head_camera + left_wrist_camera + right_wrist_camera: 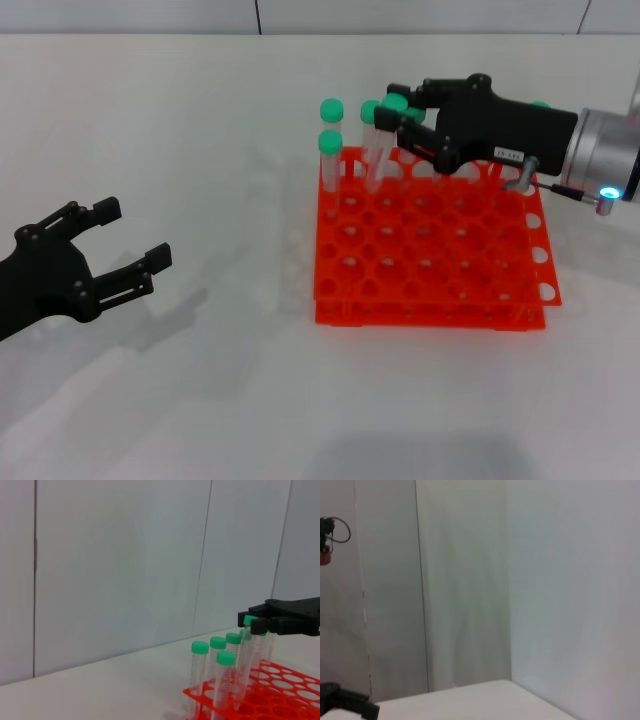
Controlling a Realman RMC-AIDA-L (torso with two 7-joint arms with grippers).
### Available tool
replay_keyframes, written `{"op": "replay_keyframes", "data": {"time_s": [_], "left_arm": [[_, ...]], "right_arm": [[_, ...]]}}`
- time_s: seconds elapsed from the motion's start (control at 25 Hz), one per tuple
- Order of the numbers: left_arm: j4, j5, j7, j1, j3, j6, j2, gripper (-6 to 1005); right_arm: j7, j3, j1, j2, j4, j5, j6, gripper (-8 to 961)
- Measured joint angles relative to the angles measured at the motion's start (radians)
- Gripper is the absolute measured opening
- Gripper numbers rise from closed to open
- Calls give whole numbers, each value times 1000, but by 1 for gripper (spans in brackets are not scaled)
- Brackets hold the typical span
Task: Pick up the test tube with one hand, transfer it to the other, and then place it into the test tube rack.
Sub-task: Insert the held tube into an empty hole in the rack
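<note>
The orange-red test tube rack stands right of centre on the white table and also shows in the left wrist view. My right gripper, black with a small white label and a silver cuff, reaches over the rack's back left corner. It is shut on the green-capped test tube near its cap. That tube leans, its lower end down in the rack. Several other green-capped tubes stand upright beside it. My left gripper is open and empty, low at the left, well apart from the rack.
A pale panelled wall rises behind the table's back edge. White tabletop lies between the left gripper and the rack. The right wrist view shows the wall, a table edge and a black part at its lower corner.
</note>
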Motion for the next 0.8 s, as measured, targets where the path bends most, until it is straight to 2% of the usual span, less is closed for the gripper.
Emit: {"op": "replay_keyframes", "data": {"time_s": [0.56,0.8], "left_arm": [[-59,2,23,-13,-10,-14,1,870],[-66,2,23,-24,-10,-15,2,870]], "right_arm": [[-21,-91,14,4,-3,6,63,258],[-18,-99,24,4,1,7,77,259]]}}
